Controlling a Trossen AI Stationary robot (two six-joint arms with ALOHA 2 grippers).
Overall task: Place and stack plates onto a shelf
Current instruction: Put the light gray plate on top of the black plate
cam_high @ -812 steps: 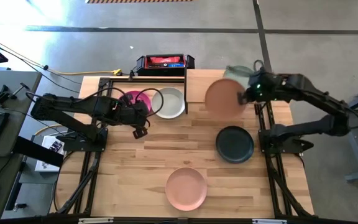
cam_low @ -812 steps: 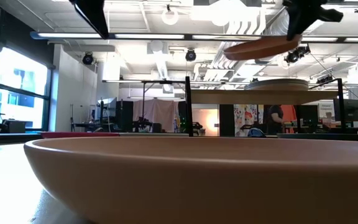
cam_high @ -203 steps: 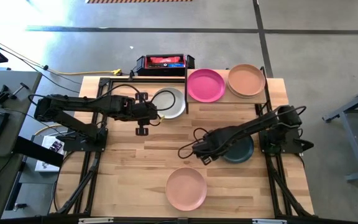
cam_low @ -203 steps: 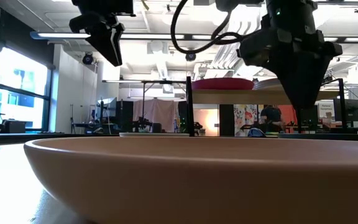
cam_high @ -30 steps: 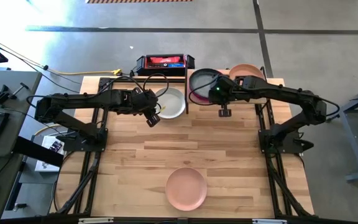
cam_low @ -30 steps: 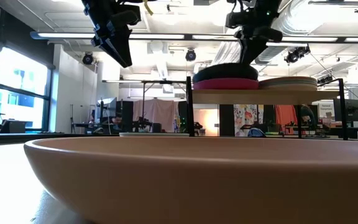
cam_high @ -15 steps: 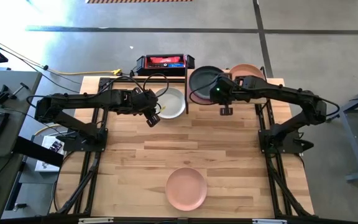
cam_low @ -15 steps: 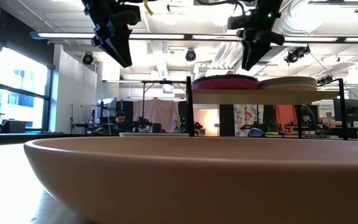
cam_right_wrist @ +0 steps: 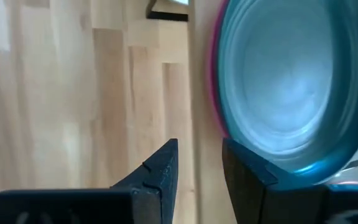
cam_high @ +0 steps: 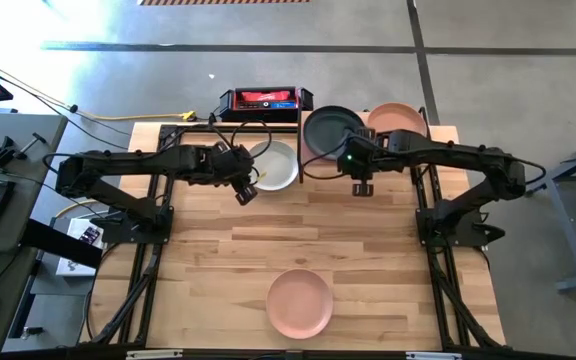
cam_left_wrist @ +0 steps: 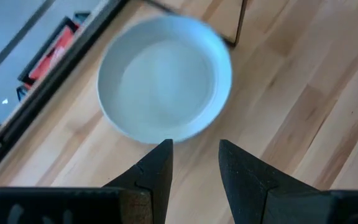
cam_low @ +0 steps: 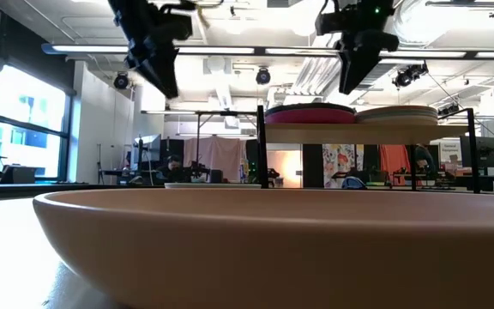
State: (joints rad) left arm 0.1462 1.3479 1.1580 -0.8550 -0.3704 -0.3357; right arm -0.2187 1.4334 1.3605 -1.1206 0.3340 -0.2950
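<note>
The shelf point(cam_high: 314, 159) stands at the table's far right. On it a dark teal plate point(cam_high: 333, 127) lies nested in a magenta plate point(cam_right_wrist: 214, 74), next to a peach-brown stack point(cam_high: 401, 117). My right gripper point(cam_high: 361, 187) hangs open just off the shelf's near edge, beside the teal plate point(cam_right_wrist: 284, 81). My left gripper point(cam_high: 245, 192) is open above the near rim of a light grey plate point(cam_left_wrist: 165, 78) that lies on the tabletop left of the shelf. A peach plate point(cam_high: 299, 303) lies flat near the table's near edge.
A red and black box point(cam_high: 265, 100) sits at the far edge behind the grey plate. The shelf's black post point(cam_high: 300, 150) stands between the grey plate and the shelf. In the low view the peach plate point(cam_low: 247, 249) fills the foreground.
My right gripper has let go of the dark teal plate and drawn back a little from the shelf toward the table's near edge. The teal plate, held up by its near rim a second ago, now lies sunk into the magenta plate.
</note>
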